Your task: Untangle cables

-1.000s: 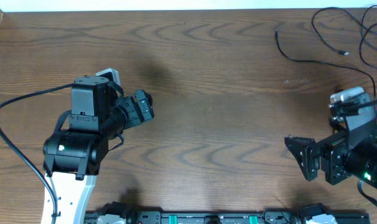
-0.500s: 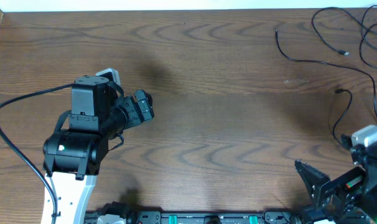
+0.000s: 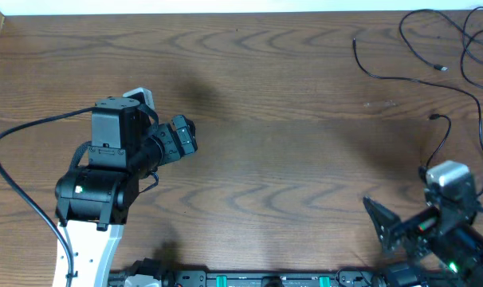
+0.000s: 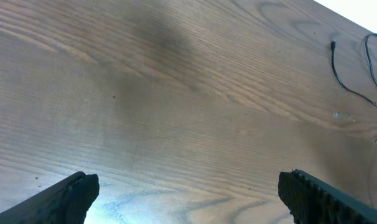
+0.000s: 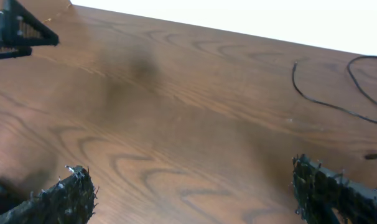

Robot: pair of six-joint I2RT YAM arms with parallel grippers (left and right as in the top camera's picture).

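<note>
The cables (image 3: 401, 79) are thin black cords lying loose at the table's far right corner, running off the right edge. One plug end (image 3: 435, 118) lies just above my right arm. My left gripper (image 3: 182, 137) hangs open over bare wood at the left, far from them. My right gripper (image 3: 382, 225) is open too, low at the near right and pointing left. In the left wrist view the gripper (image 4: 188, 198) frames empty wood, with a cord (image 4: 335, 62) far off at the upper right. The right wrist view has its gripper (image 5: 198, 198) empty and a cord (image 5: 319, 102) ahead to the right.
The wooden table (image 3: 289, 143) ends at a white strip along the far edge. A thick black wire (image 3: 18, 135) from the left arm's base loops over the left side. A black rail (image 3: 265, 279) runs along the near edge.
My right arm has drawn back toward the near edge, then shifted slightly left, uncovering a cord's plug end. The left arm has not moved. Both grippers have stayed open.
</note>
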